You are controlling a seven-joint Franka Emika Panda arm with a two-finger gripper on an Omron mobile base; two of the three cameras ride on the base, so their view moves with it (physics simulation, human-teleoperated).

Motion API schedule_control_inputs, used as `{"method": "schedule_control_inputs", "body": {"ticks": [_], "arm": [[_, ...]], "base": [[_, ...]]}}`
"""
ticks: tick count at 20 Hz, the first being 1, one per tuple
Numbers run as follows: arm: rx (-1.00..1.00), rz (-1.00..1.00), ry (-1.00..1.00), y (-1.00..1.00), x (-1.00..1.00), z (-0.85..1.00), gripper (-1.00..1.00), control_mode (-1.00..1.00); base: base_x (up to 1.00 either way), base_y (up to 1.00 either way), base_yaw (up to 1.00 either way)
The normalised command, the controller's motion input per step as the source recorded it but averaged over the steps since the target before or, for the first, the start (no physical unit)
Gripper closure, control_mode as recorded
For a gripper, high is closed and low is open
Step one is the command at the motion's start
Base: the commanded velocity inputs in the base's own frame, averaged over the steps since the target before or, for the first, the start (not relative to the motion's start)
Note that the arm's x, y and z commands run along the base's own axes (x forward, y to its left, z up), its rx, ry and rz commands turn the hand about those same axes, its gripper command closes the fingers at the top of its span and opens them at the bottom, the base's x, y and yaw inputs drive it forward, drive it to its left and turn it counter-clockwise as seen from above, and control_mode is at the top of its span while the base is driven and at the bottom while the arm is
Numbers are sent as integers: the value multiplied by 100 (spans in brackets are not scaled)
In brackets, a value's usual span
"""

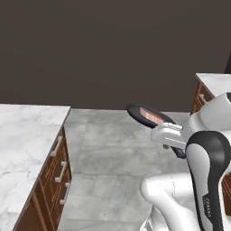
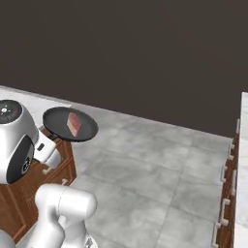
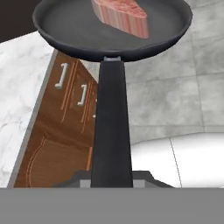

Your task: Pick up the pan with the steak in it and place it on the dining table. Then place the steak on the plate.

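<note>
Pan (image 3: 109,30) up in air over floor (image 2: 160,164), gripper (image 3: 111,179) clamped on far end of handle (image 3: 111,122). Steak (image 3: 120,16) lies loose inside pan, off centre.

Handling, by look: pan rigid, long handle means big lever, weight well out from grip, likely to sag or twist. Steak soft, slick, free to slide if pan tilts; keep level.

Room: grey tiled floor, dark wall (image 1: 113,45), marble counter (image 1: 22,140) over wooden drawers (image 1: 56,171) either side. Aisle between looks open.

Dark pan (image 3: 87,30) aloft, pink steak (image 3: 120,16) inside
</note>
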Motion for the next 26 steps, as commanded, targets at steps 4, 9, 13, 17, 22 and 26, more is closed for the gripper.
{"method": "schedule_control_inputs", "body": {"ticks": [4,9,13,17,22,26], "arm": [[0,0,0,0,0,0,100,100],[0,0,0,0,0,0,100,100],[0,0,0,0,0,0,100,100],[0,0,0,0,0,0,100,100],[0,0,0,0,0,0,100,100],[0,0,0,0,0,0,100,100]], "base": [[100,0,-5],[100,0,-4],[100,0,-1],[100,0,-1],[100,0,-1],[100,0,-1]]}}
